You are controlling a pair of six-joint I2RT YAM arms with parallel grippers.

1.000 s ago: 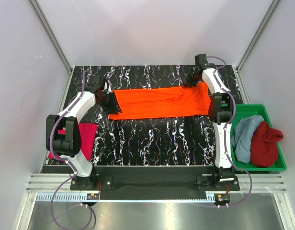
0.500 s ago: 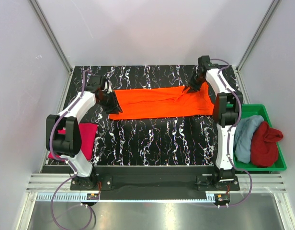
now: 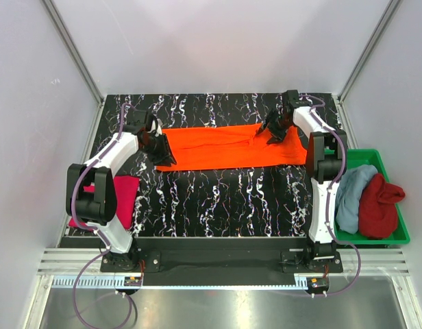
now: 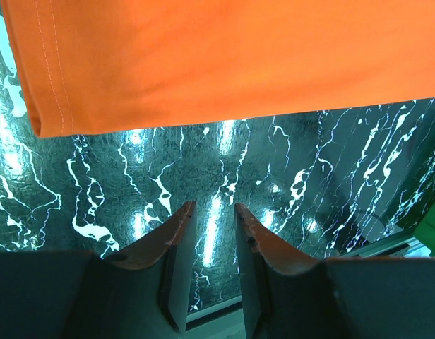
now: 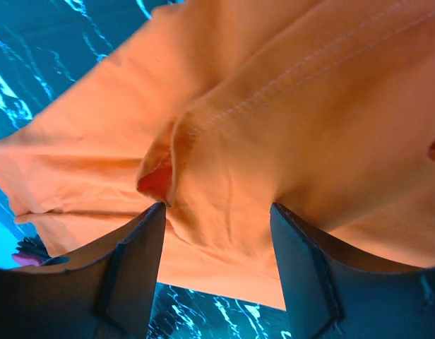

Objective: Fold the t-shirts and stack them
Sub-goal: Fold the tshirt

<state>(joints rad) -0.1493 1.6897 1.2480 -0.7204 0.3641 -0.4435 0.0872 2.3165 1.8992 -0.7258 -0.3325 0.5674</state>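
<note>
The bright orange t-shirt [image 3: 218, 145] lies as a long flat strip across the far half of the table. My left gripper [image 3: 164, 154] hovers just off its near left corner. In the left wrist view [image 4: 214, 206] its jaws stand a narrow gap apart with only table between them, and the orange shirt's hemmed edge [image 4: 224, 63] lies beyond. My right gripper [image 3: 271, 133] is over the shirt's right part. It is wide open [image 5: 214, 208], with a bulge of orange cloth [image 5: 288, 106] between the fingers. The magenta-pink shirt [image 3: 122, 199] lies folded at the left edge.
A green tray [image 3: 365, 153] at the right holds the light blue shirt [image 3: 348, 192] and the dark red shirt [image 3: 379, 202], both bunched. Black marbled tabletop [image 3: 225, 199] spreads in front of the orange shirt. White walls close in the back and sides.
My right gripper has moved from the shirt's far right corner toward the near side over the cloth, and that corner now lies flatter. My left gripper has stayed in place, off the shirt's left end.
</note>
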